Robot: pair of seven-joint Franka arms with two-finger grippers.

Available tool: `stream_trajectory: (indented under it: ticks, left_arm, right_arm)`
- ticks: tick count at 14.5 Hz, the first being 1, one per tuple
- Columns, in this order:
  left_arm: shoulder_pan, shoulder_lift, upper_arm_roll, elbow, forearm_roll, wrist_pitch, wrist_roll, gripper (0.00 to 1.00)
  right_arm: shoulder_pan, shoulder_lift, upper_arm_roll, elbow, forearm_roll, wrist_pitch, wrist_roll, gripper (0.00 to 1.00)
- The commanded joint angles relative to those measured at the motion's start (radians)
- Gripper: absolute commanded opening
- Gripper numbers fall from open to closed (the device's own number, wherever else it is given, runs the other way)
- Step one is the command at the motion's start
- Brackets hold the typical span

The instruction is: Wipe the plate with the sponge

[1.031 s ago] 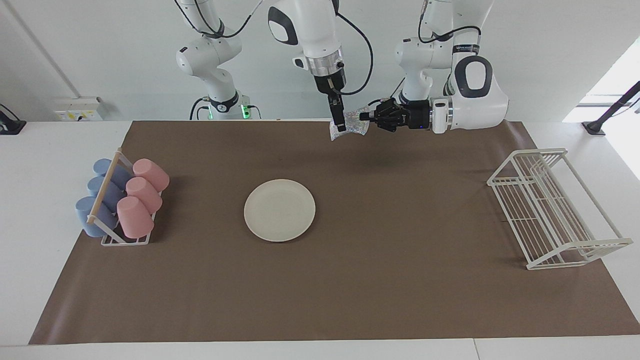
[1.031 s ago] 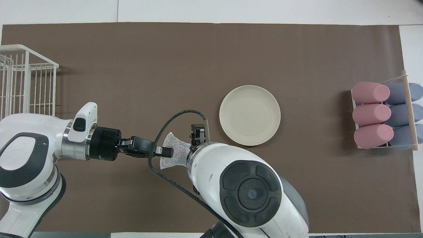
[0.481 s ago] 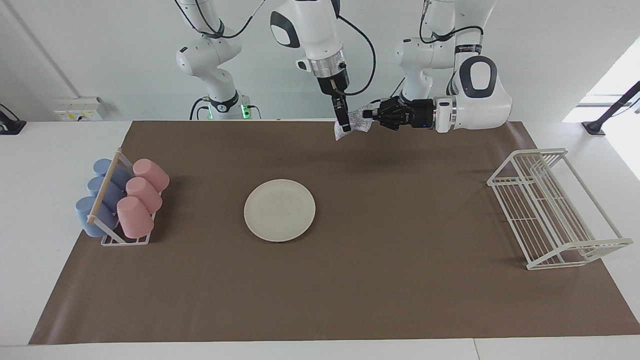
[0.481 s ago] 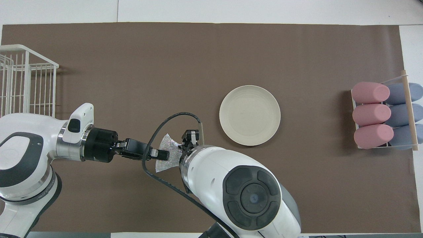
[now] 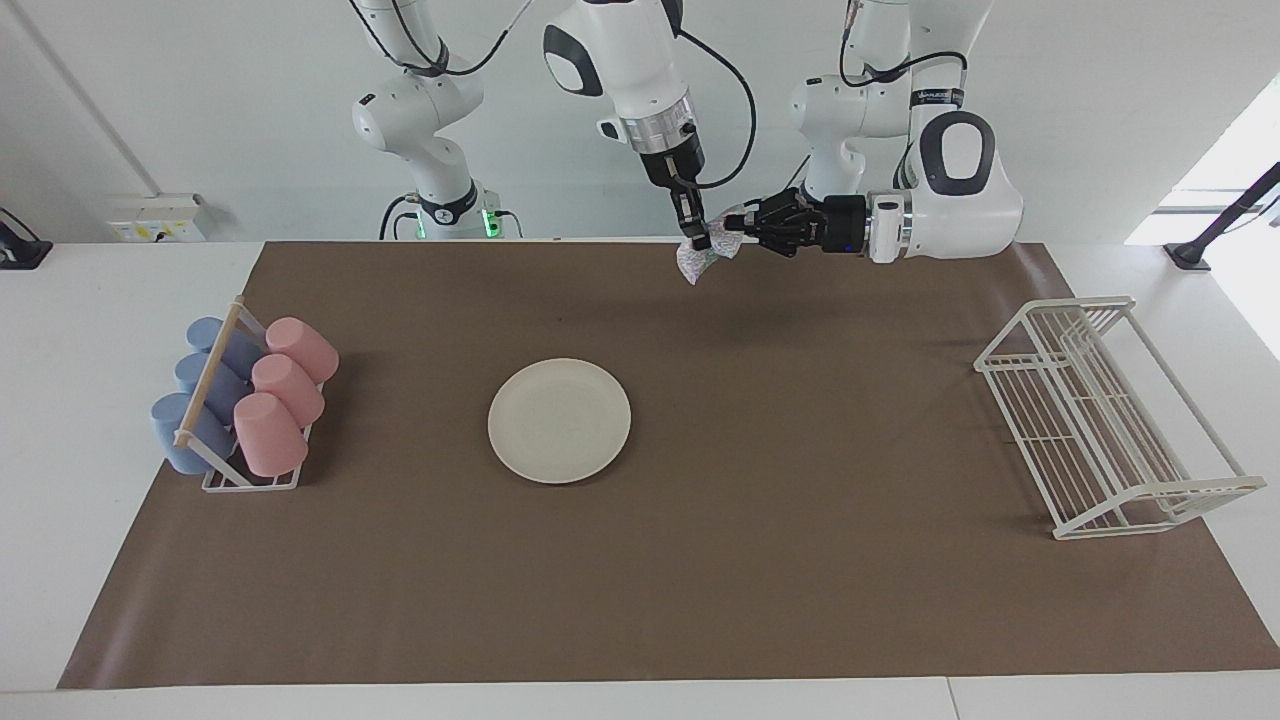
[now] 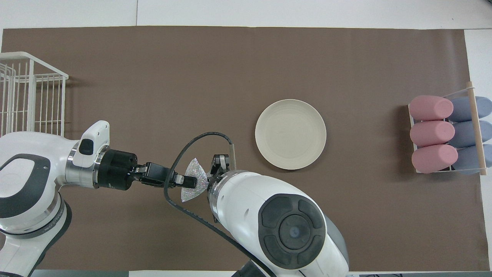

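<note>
Sponge (image 5: pixel 703 254): top centre of facing view, pinched by left gripper (held in the air)
Left gripper (image 5: pixel 735 223): clamped on sponge
Right gripper (image 5: pixel 697 238): closing on sponge
Plate (image 5: pixel 559 420): mid-frame, well apart, bare

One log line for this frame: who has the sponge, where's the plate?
sponge: held in the air by left pincer | left pincer: shut on sponge | right pincer: closing on sponge | plate: on mat, untouched

Facing view. Plate (image 5: pixel 559 420): frame centre, slightly left, on the mat (image 5: pixel 700 600) covering the counter (image 5: pixel 60 420). Cup rack (image 5: pixel 250 478): mid-left, on the mat's edge. Wire rack (image 5: pixel 1100 420): mid-right. Sponge (image 5: pixel 703 252): upper centre, aloft over the mat's top edge, between right gripper (image 5: pixel 701 238) and left gripper (image 5: pixel 735 222).
</note>
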State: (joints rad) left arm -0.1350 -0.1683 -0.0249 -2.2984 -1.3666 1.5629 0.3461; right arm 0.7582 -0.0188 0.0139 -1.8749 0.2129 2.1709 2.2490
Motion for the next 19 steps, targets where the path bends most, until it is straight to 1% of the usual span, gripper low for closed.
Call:
stream_trajectory:
  ticks: [1, 2, 3, 6, 7, 9, 11, 13, 14, 15, 16, 18, 19]
  left_arm:
    - [0.014, -0.028, -0.001, -0.018, 0.032, -0.029, 0.013, 0.40]
    - [0.014, -0.030, -0.001, -0.018, 0.035, -0.030, 0.005, 0.99]
    - [0.014, -0.030, -0.001, -0.016, 0.037, -0.033, -0.001, 1.00]
    - [0.017, -0.031, -0.001, -0.012, 0.096, -0.035, -0.004, 1.00]
    - [0.034, -0.030, -0.001, -0.009, 0.115, -0.029, -0.012, 1.00]
    - [0.054, -0.026, -0.001, 0.010, 0.185, -0.023, -0.025, 1.00]
    - [0.087, -0.025, -0.001, 0.030, 0.257, -0.020, -0.054, 1.00]
    - [0.110, -0.022, -0.001, 0.078, 0.358, -0.017, -0.113, 1.00]
    - [0.115, -0.019, -0.001, 0.106, 0.412, -0.015, -0.149, 1.00]
    - [0.115, -0.016, -0.001, 0.132, 0.463, 0.000, -0.185, 1.00]
    - [0.115, -0.017, -0.001, 0.142, 0.512, 0.012, -0.200, 1.00]
    - [0.114, -0.016, -0.001, 0.165, 0.617, 0.017, -0.200, 1.00]
    - [0.114, -0.016, -0.003, 0.166, 0.695, 0.022, -0.197, 1.00]
  right_arm:
    - [0.001, -0.009, 0.000, -0.018, 0.011, 0.023, -0.003, 0.00]
    - [0.000, -0.007, 0.000, -0.018, 0.011, 0.020, -0.008, 0.00]
    - [0.000, -0.007, 0.000, -0.018, 0.011, 0.018, -0.011, 0.00]
    - [-0.005, -0.009, -0.002, -0.026, 0.008, 0.012, -0.054, 0.00]
    - [-0.023, -0.009, -0.002, -0.071, 0.008, 0.032, -0.124, 0.00]
    - [-0.118, -0.009, -0.002, -0.153, 0.011, 0.079, -0.343, 0.00]
    - [-0.196, -0.003, -0.002, -0.180, 0.009, 0.086, -0.492, 0.00]
    - [-0.244, 0.023, -0.002, -0.242, 0.009, 0.104, -0.625, 0.00]
    - [-0.272, 0.045, -0.002, -0.286, 0.011, 0.169, -0.693, 0.00]
    - [-0.278, 0.060, -0.002, -0.321, 0.011, 0.269, -0.722, 0.00]
    - [-0.281, 0.078, -0.002, -0.338, 0.013, 0.335, -0.726, 0.00]
    - [-0.281, 0.115, -0.002, -0.346, 0.013, 0.352, -0.739, 0.00]
    - [-0.278, 0.140, -0.002, -0.348, 0.013, 0.356, -0.743, 0.00]
